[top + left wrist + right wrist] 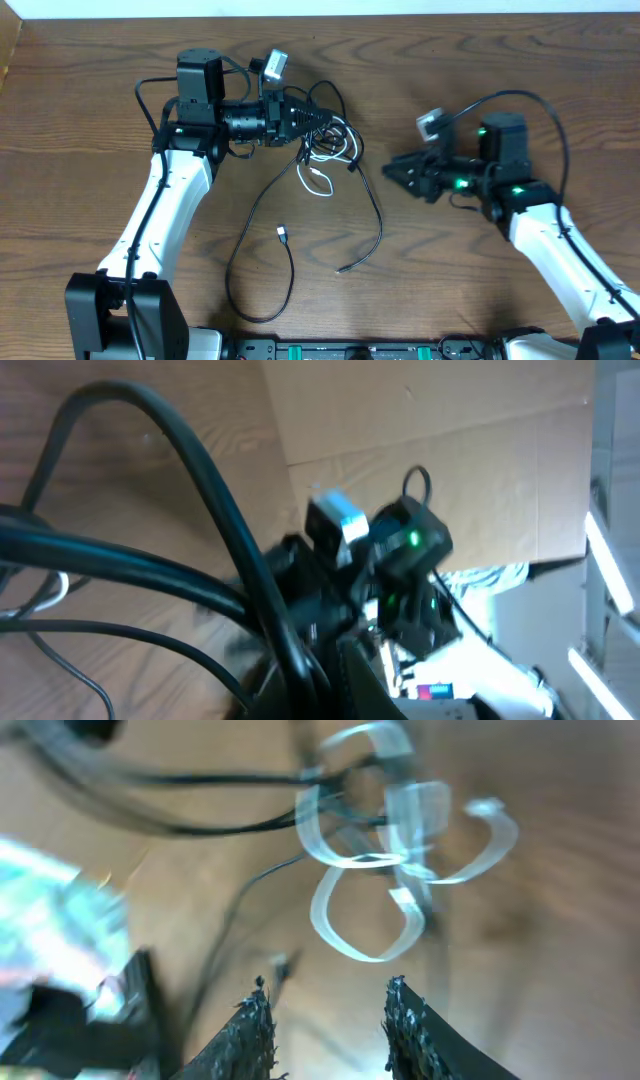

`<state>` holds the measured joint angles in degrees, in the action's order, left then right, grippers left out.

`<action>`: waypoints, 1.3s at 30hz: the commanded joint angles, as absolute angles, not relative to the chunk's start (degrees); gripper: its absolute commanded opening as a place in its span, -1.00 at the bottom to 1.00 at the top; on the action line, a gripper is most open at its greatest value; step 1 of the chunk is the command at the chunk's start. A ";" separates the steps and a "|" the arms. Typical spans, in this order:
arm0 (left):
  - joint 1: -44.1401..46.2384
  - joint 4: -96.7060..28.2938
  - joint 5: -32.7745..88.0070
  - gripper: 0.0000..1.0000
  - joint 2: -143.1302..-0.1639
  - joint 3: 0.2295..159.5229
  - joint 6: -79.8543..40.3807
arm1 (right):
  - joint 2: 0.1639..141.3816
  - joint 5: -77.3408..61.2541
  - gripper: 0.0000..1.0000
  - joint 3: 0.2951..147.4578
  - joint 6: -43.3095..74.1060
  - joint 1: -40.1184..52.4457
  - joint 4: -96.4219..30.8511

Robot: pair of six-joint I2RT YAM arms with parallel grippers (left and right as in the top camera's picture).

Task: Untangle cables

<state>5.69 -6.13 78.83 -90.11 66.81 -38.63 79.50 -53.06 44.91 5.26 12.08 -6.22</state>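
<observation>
A wooden counter [480, 280] seen from above, with two robot arms rising from its near edge. The cables [325, 140] hang in a loose tangle from the left tool, a little left of centre. Most are thin black cords. A short white cord [318, 180] curls on the near side of the knot.

From the tangle two long black cords trail toward the near edge. One swings left into a wide loop and turns back to a small plug [282, 233] near the middle of the counter. The other curves right and ends in a plug [342, 269] on bare wood.

The left arm [160, 210] reaches up the left side and turns right. The left tool [318, 118] is pressed together in the top of the tangle, pinching black cords. In its wrist view those black cords [230, 540] sweep close across the lens, blurred.

The right arm [560, 240] comes in from the right side. The right tool [392, 170] points left at the tangle, just beside it and not touching. Its wrist view shows its two dark fingers [250, 1030] spread apart with nothing between them, and the white cord [370, 870] ahead of them, blurred, in overlapping loops.
</observation>
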 commanded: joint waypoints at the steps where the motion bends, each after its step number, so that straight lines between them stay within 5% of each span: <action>1: 5.61 -5.87 76.44 -0.85 -88.62 67.59 -44.88 | 79.83 -50.76 -0.31 45.21 2.55 18.65 -5.91; 11: 5.61 -5.89 76.51 -0.85 -88.62 67.59 -50.83 | 79.90 -30.96 -0.20 45.21 3.36 25.71 -2.11; 39: 5.61 -5.91 77.58 -0.85 -88.60 67.59 -51.79 | 92.09 -24.69 -0.22 45.21 5.28 25.19 12.21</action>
<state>5.69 -6.15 76.18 -90.11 66.81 -51.27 89.54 -26.04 44.91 4.97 25.32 11.53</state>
